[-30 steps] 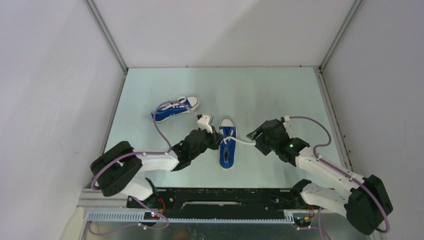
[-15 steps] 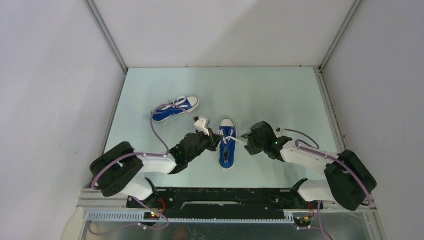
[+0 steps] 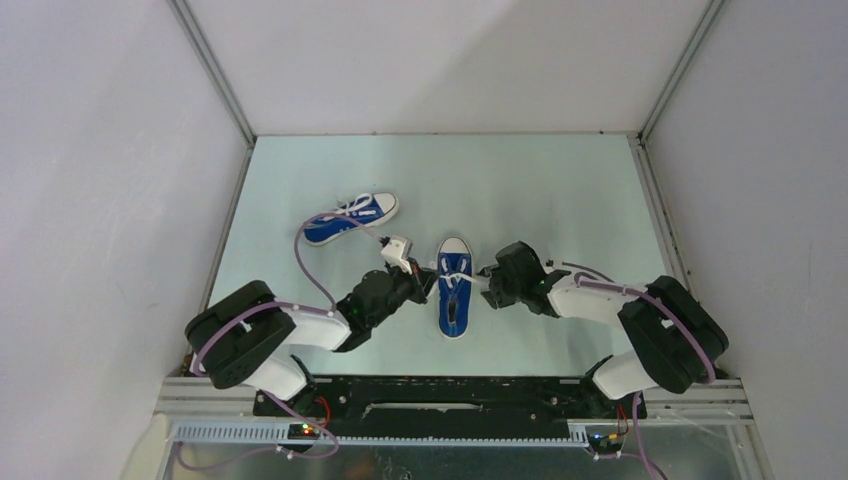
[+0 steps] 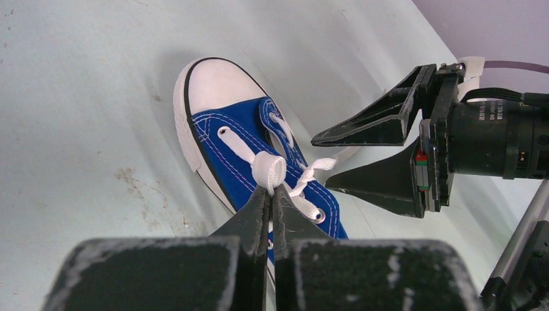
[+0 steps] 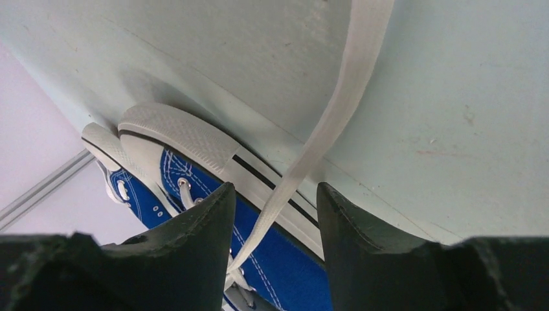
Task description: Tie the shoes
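left tool (image 4: 270, 194): clamped shut on a folded lace loop (image 4: 268, 170), right over the tongue of the near shoe (image 4: 233, 139)

right tool (image 5: 274, 194): jaws apart, the loose lace strand (image 5: 336, 110) runs between the fingers with nothing pinching it

shoes: near shoe sits mid-tabletop (image 3: 560, 190) between the 2 arms, toe pointing away from the bases; the other shoe (image 3: 350, 217) lies well apart, off to the far left

risk 1: the strand is slack, so if the right tool closes off-centre it probably grabs air and the strand just drops

risk 2: the loop is only held at the very tips, so I'd guess 1 hard tug from the right pulls it flat or straight out

risk 3: nothing pins the shoe, so any sideways pull likely drags or tips it

risk 4: both tools are very near each other and could bump
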`<action>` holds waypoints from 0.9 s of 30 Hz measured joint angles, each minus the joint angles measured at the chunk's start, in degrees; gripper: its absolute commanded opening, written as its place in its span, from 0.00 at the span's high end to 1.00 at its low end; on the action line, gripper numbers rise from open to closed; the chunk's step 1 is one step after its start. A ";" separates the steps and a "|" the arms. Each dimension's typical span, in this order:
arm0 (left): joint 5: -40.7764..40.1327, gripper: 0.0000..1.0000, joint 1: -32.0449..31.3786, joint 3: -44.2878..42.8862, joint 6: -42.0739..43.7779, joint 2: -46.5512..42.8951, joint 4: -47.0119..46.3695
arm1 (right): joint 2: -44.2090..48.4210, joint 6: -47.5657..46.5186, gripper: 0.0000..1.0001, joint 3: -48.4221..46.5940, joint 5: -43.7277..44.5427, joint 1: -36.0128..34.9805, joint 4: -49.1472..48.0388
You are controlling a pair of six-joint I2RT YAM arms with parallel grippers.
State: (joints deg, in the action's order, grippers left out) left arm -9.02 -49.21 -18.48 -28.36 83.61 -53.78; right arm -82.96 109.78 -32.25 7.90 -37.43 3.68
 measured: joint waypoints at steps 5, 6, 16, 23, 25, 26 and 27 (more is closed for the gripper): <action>0.02 1.00 0.28 0.02 0.42 0.76 -1.31 | -1.73 -0.52 0.89 0.02 -1.92 1.86 -1.99; 0.02 1.00 0.28 0.02 0.46 0.76 -1.53 | -1.79 -0.81 0.94 0.07 -2.25 2.40 -2.43; -1.31 1.00 0.55 0.00 -0.24 0.31 0.02 | 2.97 -8.07 1.00 2.25 -2.82 7.06 -1.27; -2.14 1.00 3.78 0.00 -4.22 0.48 2.12 | 9.73 -19.56 1.00 2.40 0.76 8.20 3.93; -2.29 1.00 4.44 0.00 -4.85 1.11 2.60 | 10.95 -22.05 1.00 2.60 1.70 8.20 5.53; -2.29 1.00 4.70 -0.02 -5.14 1.42 3.04 | 11.54 -23.56 1.00 2.75 2.12 8.20 5.90; -2.21 1.00 4.74 -0.07 -5.16 1.55 3.34 | 11.82 -24.98 1.00 2.82 2.32 8.20 6.03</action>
State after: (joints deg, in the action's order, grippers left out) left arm -11.22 -44.47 -18.55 -33.52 85.17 -50.43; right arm -71.13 84.79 -29.43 10.22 -29.23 9.72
